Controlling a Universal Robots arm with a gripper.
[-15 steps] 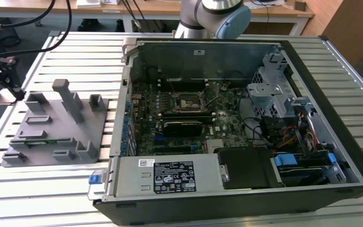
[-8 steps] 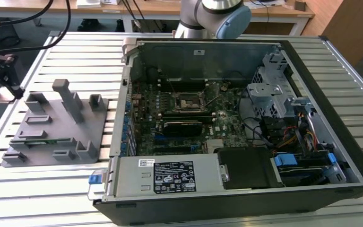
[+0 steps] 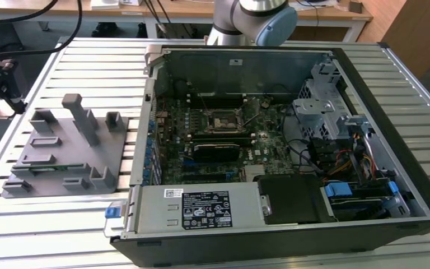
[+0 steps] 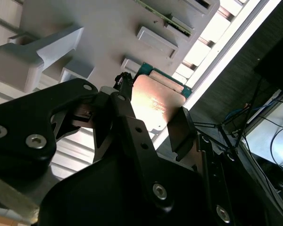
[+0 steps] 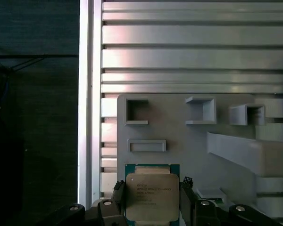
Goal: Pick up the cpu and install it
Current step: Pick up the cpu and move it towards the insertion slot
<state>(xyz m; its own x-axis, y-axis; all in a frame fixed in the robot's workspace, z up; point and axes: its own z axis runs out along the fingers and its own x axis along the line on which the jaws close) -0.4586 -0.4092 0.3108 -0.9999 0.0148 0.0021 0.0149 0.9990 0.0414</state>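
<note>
Clamping the small, silver-topped square cpu (image 5: 152, 197) by opposite edges, the black two-fingered gripper (image 5: 152, 188) holds it at bottom centre of the first wrist view, with the grey plastic fixture (image 5: 179, 155) behind.

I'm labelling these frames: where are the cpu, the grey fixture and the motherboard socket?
cpu (image 5: 152, 200): first wrist view, middle of its metal top.
grey fixture (image 5: 179, 141): first wrist view, bare flat base.
motherboard socket (image 3: 223, 121): exterior view, centre of its square frame.
</note>
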